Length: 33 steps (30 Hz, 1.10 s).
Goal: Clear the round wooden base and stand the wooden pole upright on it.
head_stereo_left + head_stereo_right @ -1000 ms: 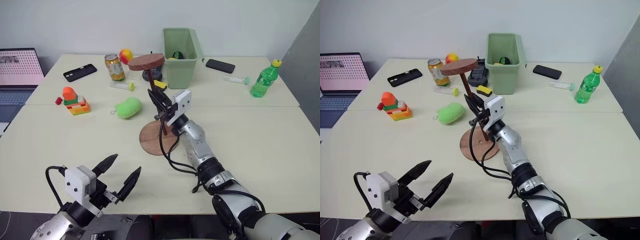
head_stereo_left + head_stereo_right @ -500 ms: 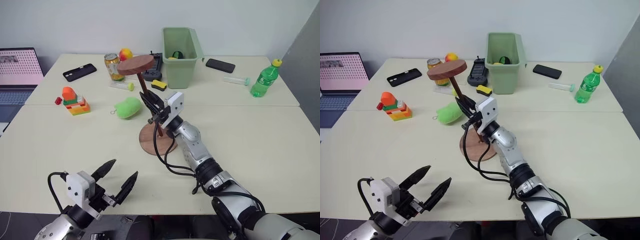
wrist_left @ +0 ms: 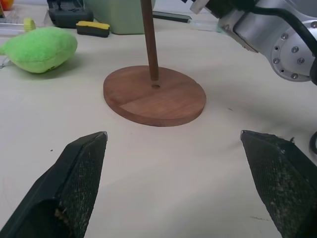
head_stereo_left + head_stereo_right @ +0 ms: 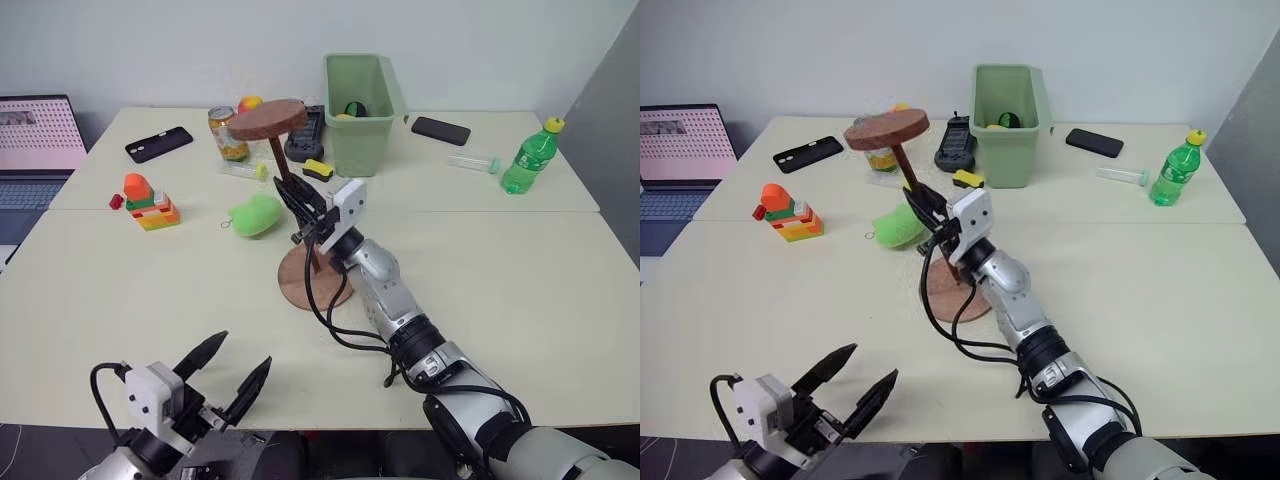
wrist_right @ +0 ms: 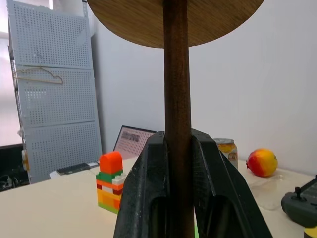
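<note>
Desk (image 4: 520, 270), cream, cluttered along its far side; the round wooden base (image 4: 313, 281) taken as landmark, lying flat mid-desk with its top bare.

Green bin (image 4: 362, 100) well beyond the base. Green plush toy (image 4: 256, 214) just beyond the base, to the robot's left; block toy (image 4: 150, 203) further left.

Wooden pole (image 4: 283, 165): held inverted, fixed disc uppermost, free end down. Long axis leans, disc end tipped away toward the robot's left. In the left wrist view the free end (image 3: 154, 77) sits right at the base's centre hole (image 3: 156, 86), slightly off it; touching or a hair above, cannot tell.

Right end effector (image 4: 306, 207) clamped on the pole mid-shaft, directly over the base; fingers (image 5: 148, 193) pressed to either side of the rod. It is the working arm.

Left end effector (image 4: 228, 367) fingers spread wide, holding nothing, near the desk's front edge, well short of the base.

Since a second ago: the pole's disc end has swung further left, lean increased; the left end effector has dropped lower and back.

Judgement: next move turns on righting the shaft and seating the tip in the hole.
</note>
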Motion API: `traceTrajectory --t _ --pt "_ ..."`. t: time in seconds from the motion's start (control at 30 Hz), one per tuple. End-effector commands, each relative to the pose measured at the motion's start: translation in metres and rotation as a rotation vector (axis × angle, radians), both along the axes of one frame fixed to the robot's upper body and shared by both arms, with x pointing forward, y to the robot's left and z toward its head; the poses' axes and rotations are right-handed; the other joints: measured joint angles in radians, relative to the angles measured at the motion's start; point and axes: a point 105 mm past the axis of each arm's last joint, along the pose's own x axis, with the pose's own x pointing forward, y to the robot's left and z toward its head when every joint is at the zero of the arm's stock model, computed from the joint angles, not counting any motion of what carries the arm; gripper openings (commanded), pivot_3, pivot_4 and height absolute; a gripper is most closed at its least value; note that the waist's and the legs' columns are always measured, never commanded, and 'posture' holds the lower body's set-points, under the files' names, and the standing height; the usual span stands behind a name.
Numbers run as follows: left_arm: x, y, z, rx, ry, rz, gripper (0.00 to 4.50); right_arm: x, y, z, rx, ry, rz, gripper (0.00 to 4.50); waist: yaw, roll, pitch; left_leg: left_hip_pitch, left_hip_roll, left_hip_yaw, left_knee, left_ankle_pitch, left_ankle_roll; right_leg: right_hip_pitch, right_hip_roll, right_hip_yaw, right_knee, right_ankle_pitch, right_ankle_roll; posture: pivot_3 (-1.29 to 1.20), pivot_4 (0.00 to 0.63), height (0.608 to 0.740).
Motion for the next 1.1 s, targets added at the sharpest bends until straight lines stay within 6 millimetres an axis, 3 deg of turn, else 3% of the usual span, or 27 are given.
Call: traceTrajectory --t 0.03,0.2,0.37,1.1 --pt "-0.003 0.001 0.002 -0.004 -0.023 -0.003 4.50 -0.042 0.052 0.045 0.194 -0.020 0.174 0.23 0.000 0.000 0.000 0.000 0.000 0.000 0.000 0.000 0.000 0.000 0.000 0.000 0.000 0.000 0.000 0.00 0.150 0.740" --pt "-0.004 0.004 -0.001 -0.002 -0.022 -0.003 4.50 -0.041 0.053 0.040 0.179 -0.009 0.173 0.23 0.000 0.000 0.000 0.000 0.000 0.000 0.000 0.000 0.000 0.000 0.000 0.000 0.000 0.000 0.000 0.00 0.150 0.740" --pt "-0.005 0.005 -0.004 -0.003 -0.022 -0.005 4.50 -0.035 0.048 0.022 0.135 0.015 0.146 0.23 0.000 0.000 0.000 0.000 0.000 0.000 0.000 0.000 0.000 0.000 0.000 0.000 0.000 0.000 0.000 0.00 0.150 0.740" --pt "-0.006 0.009 -0.013 -0.005 -0.017 -0.017 4.50 -0.019 0.035 0.014 0.104 0.012 0.074 0.23 0.000 0.000 0.000 0.000 0.000 0.000 0.000 0.000 0.000 0.000 0.000 0.000 0.000 0.000 0.000 0.00 0.150 0.740"
